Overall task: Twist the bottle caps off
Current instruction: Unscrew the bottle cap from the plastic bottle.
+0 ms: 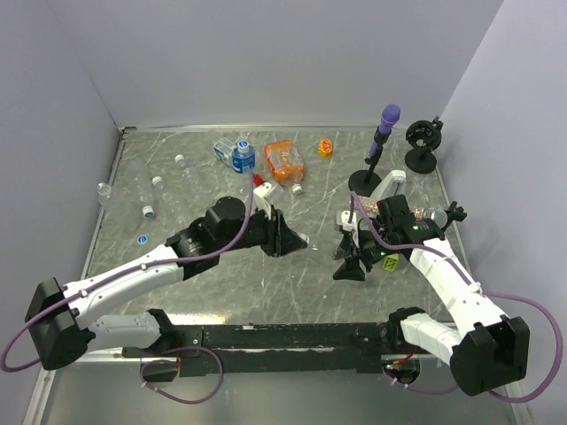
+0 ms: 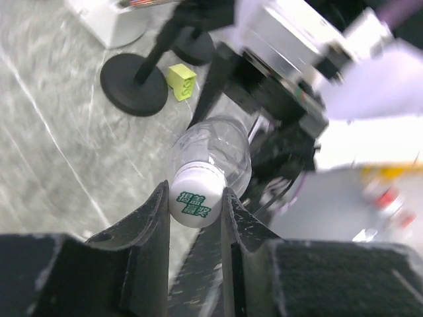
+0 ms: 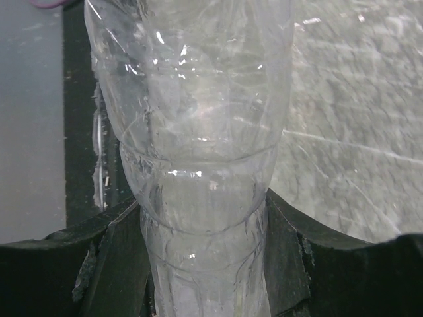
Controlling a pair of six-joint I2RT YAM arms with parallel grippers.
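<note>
L end effector (image 2: 195, 193) clamps white cap (image 2: 196, 206) (green print); R end effector (image 3: 201, 228) grips bottle (image 3: 192, 119).

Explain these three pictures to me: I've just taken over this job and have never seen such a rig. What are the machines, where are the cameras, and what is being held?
Two robot arms are bolted at the near edge of a table. The wide picture looks down from above. The other two come from a camera on each wrist. The left gripper pinches a white cap with green print, and the right gripper clamps that cap's clear bottle. Further back lie loose bottles, an orange container and a purple-topped stand.
</note>
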